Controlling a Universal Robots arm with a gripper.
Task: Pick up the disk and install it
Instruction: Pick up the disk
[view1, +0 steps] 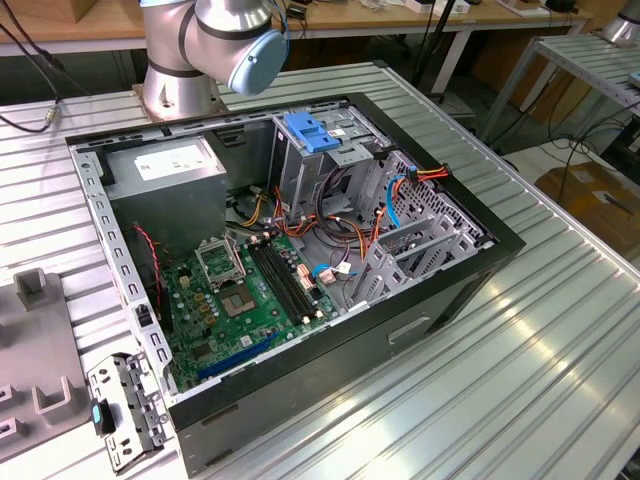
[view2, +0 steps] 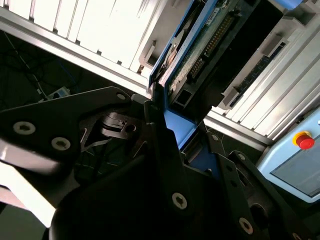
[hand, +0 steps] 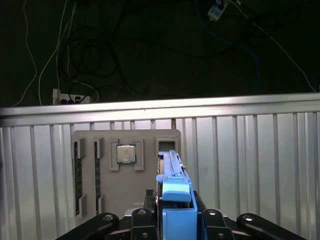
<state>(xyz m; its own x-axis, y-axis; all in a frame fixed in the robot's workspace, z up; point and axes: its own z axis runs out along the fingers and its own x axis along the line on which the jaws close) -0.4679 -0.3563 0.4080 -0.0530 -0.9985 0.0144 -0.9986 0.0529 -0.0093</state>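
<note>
The disk (hand: 172, 182) stands edge-on between my gripper's (hand: 177, 220) black fingers, with its blue plastic rail toward the camera in the first wrist view. My gripper (view2: 172, 145) is shut on it. In the second wrist view the disk (view2: 200, 45) shows its circuit-board side and a connector row, with the blue rail running along its edge. It hangs in the air above the ribbed metal table. The open computer case (view1: 470, 270) lies on its side in the exterior view, and a drive cage (view1: 330, 150) with a blue latch plate (view1: 312, 132) stands at its far end.
A grey parts tray (hand: 165, 137) under the held disk carries a processor chip (hand: 126, 153) and memory sticks (hand: 78, 170). In the case are a grey power supply box (view1: 165, 170), the green motherboard (view1: 240, 300) and loose cables (view1: 340, 225). The arm's base (view1: 185, 70) stands behind the case.
</note>
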